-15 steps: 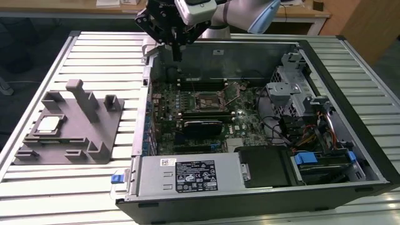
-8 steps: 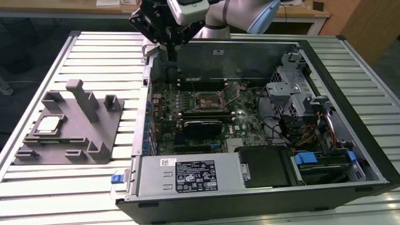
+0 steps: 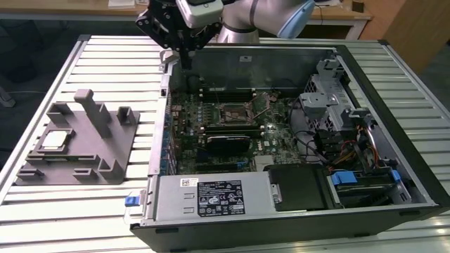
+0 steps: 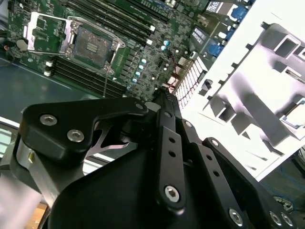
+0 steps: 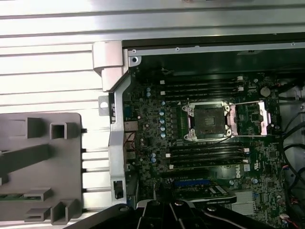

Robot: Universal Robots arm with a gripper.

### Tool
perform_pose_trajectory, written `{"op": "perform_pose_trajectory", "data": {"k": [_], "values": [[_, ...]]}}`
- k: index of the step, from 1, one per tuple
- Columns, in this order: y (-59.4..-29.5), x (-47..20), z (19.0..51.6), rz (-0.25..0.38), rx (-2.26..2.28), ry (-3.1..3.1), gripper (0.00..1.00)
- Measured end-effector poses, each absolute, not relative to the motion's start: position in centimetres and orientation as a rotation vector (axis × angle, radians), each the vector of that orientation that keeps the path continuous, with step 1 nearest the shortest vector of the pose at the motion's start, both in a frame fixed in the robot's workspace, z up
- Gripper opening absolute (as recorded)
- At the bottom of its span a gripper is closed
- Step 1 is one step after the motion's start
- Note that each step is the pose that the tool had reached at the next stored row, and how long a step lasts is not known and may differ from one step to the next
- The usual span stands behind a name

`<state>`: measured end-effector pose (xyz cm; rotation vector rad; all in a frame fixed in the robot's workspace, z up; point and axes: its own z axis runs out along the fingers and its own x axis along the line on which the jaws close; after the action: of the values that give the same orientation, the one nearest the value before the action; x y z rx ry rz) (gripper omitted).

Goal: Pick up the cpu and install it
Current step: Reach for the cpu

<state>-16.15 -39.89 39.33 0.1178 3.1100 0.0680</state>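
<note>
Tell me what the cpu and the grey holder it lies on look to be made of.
The cpu: pale silvery top with a dull sheen, likely metal, on a darker rim. The grey holder: matte, uniform grey, blocky moulded shapes, probably plastic, perhaps printed.

One cpu [image 3: 55,138], one socket [image 3: 231,113], one fixture [image 3: 107,153].

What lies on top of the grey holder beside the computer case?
The cpu lies flat in a recess on the grey holder, with its silvery top facing up. The floor of the recess under the cpu is covered by it, so it cannot be seen.
</note>
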Motion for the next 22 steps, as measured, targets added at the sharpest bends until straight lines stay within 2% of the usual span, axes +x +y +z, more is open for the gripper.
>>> {"op": "perform_pose_trajectory", "data": {"k": [22], "values": [[-39.9, -20.2, 39.3, 0.069, 0.118, 3.104, 0.11]]}}
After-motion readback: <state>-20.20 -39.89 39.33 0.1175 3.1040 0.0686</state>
